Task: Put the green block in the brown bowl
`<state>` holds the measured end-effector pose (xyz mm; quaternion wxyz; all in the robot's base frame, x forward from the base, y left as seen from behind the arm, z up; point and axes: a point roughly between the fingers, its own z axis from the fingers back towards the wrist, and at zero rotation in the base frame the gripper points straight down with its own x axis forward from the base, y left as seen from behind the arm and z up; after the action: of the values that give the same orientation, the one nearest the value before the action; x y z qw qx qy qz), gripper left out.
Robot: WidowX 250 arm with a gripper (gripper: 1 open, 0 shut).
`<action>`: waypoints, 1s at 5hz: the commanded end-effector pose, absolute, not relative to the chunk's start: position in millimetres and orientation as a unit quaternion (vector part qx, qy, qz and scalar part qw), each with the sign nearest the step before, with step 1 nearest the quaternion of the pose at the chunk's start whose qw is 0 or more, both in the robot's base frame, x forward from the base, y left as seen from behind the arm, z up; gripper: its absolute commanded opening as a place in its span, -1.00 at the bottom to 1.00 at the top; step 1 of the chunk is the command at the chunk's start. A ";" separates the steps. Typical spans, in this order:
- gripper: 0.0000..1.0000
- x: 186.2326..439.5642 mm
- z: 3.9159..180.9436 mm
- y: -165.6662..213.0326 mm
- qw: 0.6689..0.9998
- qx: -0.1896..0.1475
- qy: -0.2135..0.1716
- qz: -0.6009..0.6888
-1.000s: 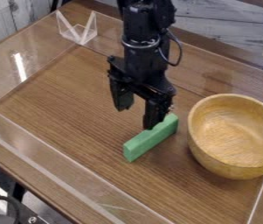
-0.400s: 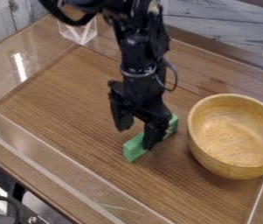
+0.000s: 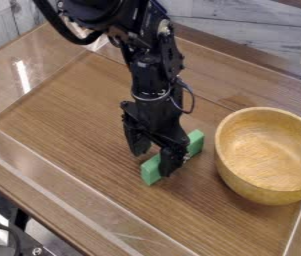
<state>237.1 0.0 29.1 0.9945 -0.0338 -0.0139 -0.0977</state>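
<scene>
Green, matte, bar-shaped block (image 3: 168,159) lying flat on wood-grain tabletop (image 3: 73,110), long axis running diagonally from lower left to upper right. Middle stretch hidden behind black robot gripper (image 3: 160,164); only the lower-left end and the upper-right end showing on either side of the fingers. Just left of round, light tan wooden bowl (image 3: 269,153) with thick rim and visible grain, close by but not touching. Bowl upright near the right edge of the table, nothing inside.

Gripper pointing straight down, lowered over the block's middle, jaws spread wide apart with one dark finger (image 3: 139,143) on the left side of the bar and the other on the right. No clamp on the block. Fingertips down at about block height; contact with the tabletop not clear from this angle.

Black jointed arm (image 3: 142,50) rising from the gripper up and to the left, out past the top edge. Clear plastic wall (image 3: 33,170) along the near-left side of the table. Small clear folded stand (image 3: 86,30) at the far left, well apart from block and bowl.
</scene>
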 end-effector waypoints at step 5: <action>1.00 247.7 45.7 -8.0 0.994 -0.037 -0.046 -0.094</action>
<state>236.9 -6.6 33.2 0.9949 -0.0396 -0.0172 -0.0907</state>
